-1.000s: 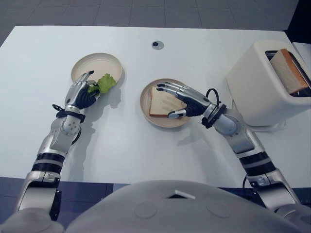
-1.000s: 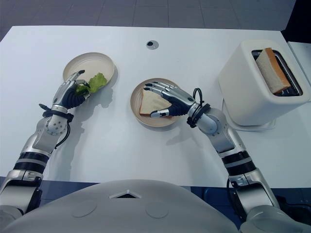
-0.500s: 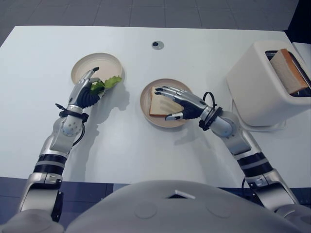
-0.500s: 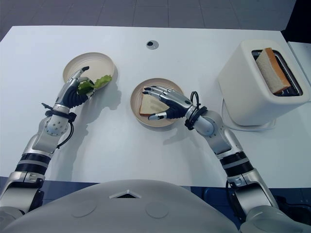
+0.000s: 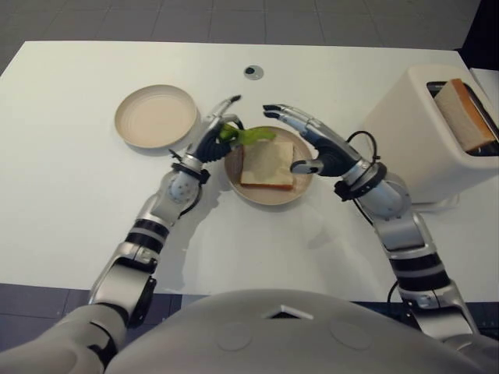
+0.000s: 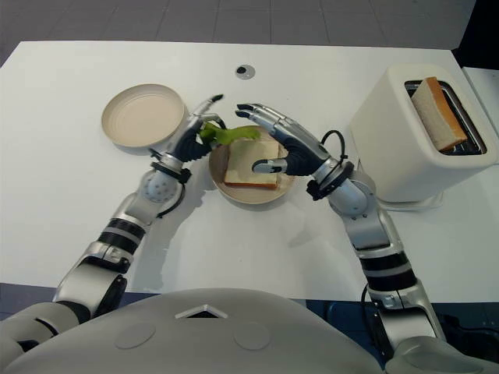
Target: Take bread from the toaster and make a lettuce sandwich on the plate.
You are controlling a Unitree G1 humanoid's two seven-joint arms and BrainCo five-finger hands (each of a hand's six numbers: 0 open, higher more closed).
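Left eye view: L hand (image 5: 209, 142) pinches lettuce (image 5: 251, 135) by bread (image 5: 267, 165).
R hand (image 5: 320, 148) splayed; early drop could miss plate (image 5: 269, 200).

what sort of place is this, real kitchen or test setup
Probably a test setup staged as a kitchen: a plain white table, a toaster holding bread, a plate with a slice, tiled floor behind.

Silver-black left hand (image 5: 209, 140), right hand (image 5: 321, 146), looped black wrist cables (image 5: 362, 139)
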